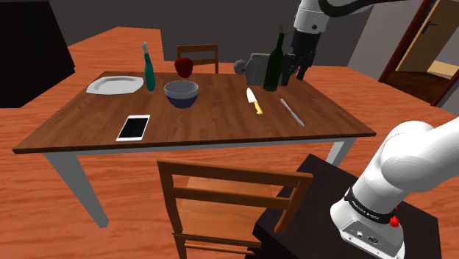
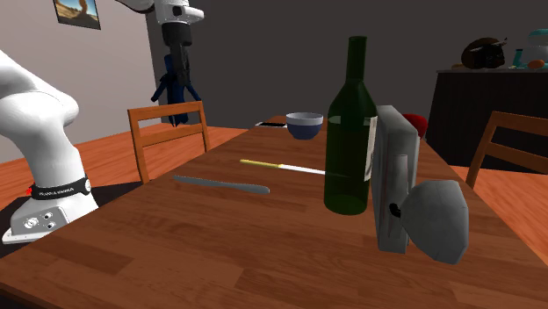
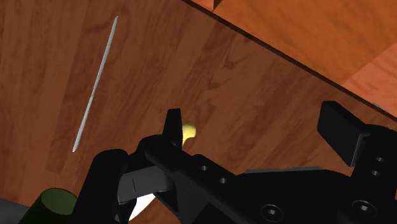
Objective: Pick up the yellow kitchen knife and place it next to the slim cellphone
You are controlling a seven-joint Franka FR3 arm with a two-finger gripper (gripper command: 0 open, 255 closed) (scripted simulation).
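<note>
The knife (image 1: 254, 101) has a yellow handle and a white blade and lies flat on the wooden table (image 1: 213, 132), right of the middle in the shoulder view. In the second exterior view the knife (image 2: 277, 165) lies in front of the bowl. The slim cellphone (image 1: 133, 127), dark-faced with a white rim, lies near the table's front left edge. My black gripper (image 1: 296, 72) hangs open above the table's front side, right of the middle, well above the knife and holding nothing. Between its fingers (image 3: 173, 124) in the wrist view, the knife's yellow handle end (image 3: 189, 132) peeks out; the hand hides most of the blade.
A dark green bottle (image 1: 274, 62) and a grey box-like object (image 1: 254, 70) stand well away from the gripper. A thin grey knife (image 1: 292, 112) lies right of the yellow one. A blue-grey bowl (image 1: 181, 93), teal bottle (image 1: 149, 70), plate (image 1: 115, 84) and chairs (image 1: 221, 206) surround them.
</note>
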